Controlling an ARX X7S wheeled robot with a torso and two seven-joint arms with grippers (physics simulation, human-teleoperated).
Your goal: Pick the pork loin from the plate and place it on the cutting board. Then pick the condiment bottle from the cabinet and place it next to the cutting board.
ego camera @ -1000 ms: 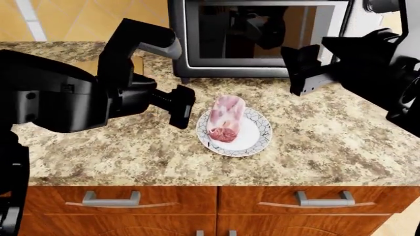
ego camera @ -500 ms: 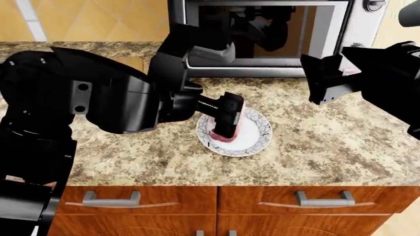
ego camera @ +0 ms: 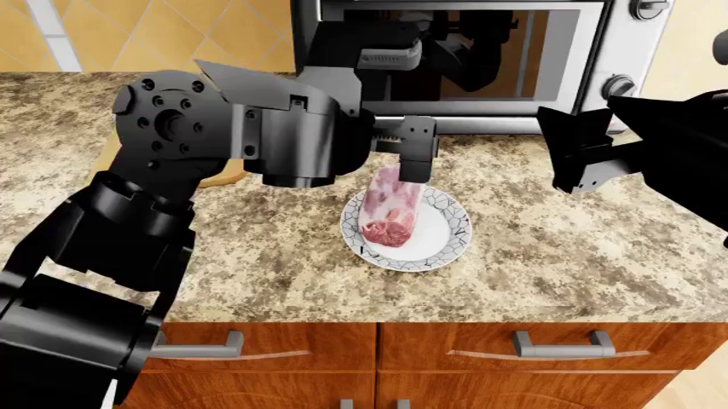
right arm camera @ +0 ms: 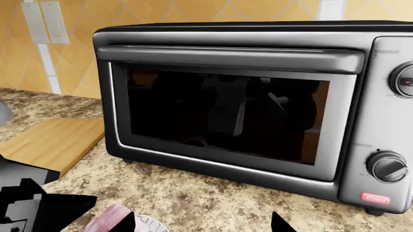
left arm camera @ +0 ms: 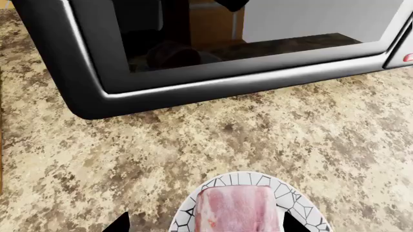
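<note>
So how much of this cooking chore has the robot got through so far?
Nothing is finished yet. The pork loin lies on the plate, not on the cutting board beside the toaster oven. The left gripper hangs over the far end of the meat, apparently lining up a grab. Moving the meat and fetching the condiment bottle, nowhere in view, remain. The right gripper hangs idle.

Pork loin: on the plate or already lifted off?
On the plate. The pork loin lies lengthwise across the plate, and the left pincer is over its far end, not closed on it.
</note>
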